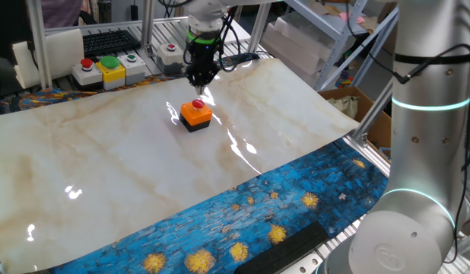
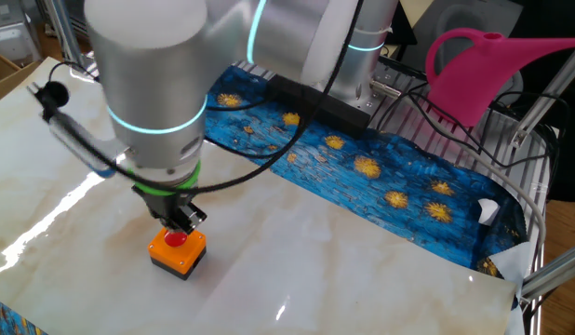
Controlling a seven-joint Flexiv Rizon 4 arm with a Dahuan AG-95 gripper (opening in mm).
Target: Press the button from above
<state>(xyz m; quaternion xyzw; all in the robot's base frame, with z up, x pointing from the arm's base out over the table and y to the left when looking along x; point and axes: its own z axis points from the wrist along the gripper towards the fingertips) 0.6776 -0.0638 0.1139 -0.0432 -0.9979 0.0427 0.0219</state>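
One fixed view looks across a pale marble-patterned sheet (image 1: 128,167) that covers most of the table, with a blue cloth (image 1: 296,205) printed with yellow swirls running along its near edge. On the sheet, toward its far middle, sits the button (image 1: 196,114): a small red round cap on an orange square housing with a black base. The gripper (image 1: 200,81) hangs straight over it, its tip just above the red cap; from this side I cannot tell whether it touches. Beyond the sheet's far edge stand grey boxes with a red button (image 1: 87,71) and a green one, a yellow box (image 1: 111,70) with a green button between them, and another grey box (image 1: 171,53) with a red button. A black keyboard (image 1: 109,42) lies behind them. From the other fixed view, the arm's big grey body fills the upper left, and the gripper (image 2: 179,220) comes down right at the button (image 2: 178,251), its tip meeting or nearly meeting the red cap. Neither view shows the fingertips clearly enough, so I cannot tell if the fingers are parted or closed. A pink watering can (image 2: 492,65) stands at the upper right.
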